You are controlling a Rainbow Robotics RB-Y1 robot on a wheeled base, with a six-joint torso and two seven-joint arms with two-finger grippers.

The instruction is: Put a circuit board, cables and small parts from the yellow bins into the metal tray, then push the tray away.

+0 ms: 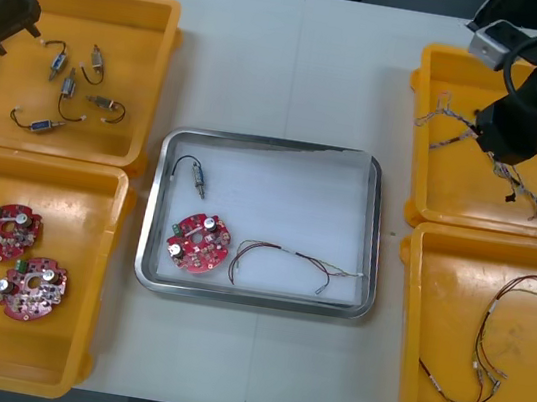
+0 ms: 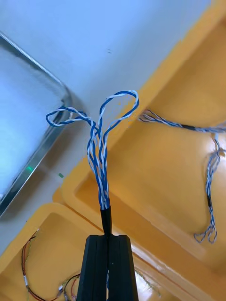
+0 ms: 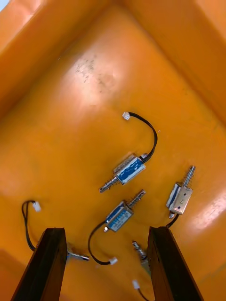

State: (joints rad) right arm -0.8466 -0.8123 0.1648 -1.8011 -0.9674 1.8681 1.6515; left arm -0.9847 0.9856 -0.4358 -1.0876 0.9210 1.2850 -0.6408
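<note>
Though thin, a looped, twisted blue-and-white cable [image 2: 100, 157] in the right tool [image 2: 108, 241]

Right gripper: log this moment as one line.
right gripper shut on twisted blue and white cable | left gripper open above small metal parts

The front camera looks steeply down on the whole table [image 1: 289, 63]. The left wrist camera hangs close over the far left bin [image 3: 56, 94]. The right one (farther off) takes in the far right bin [image 2: 165, 178] and the tray [image 2: 44, 143] rim, both shared with the front view.
</note>
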